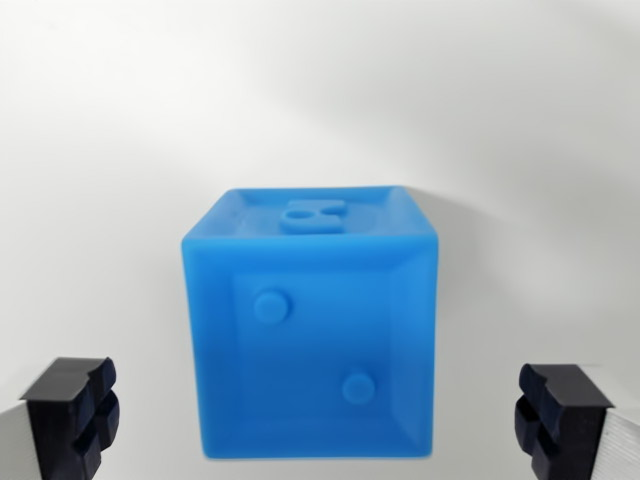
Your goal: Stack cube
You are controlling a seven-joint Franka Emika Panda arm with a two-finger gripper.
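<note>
A blue cube (312,325) fills the middle of the wrist view, resting on a white surface (320,90). Its near face shows two raised dots, and its top face has a raised figure. My gripper (318,415) is open, with the black left fingertip (72,412) at the lower left corner and the black right fingertip (556,415) at the lower right. The cube sits between the two fingertips, with a clear gap on each side. No second cube is in view.
The white surface spreads all around the cube, with soft shadows at the cube's right and at the upper right.
</note>
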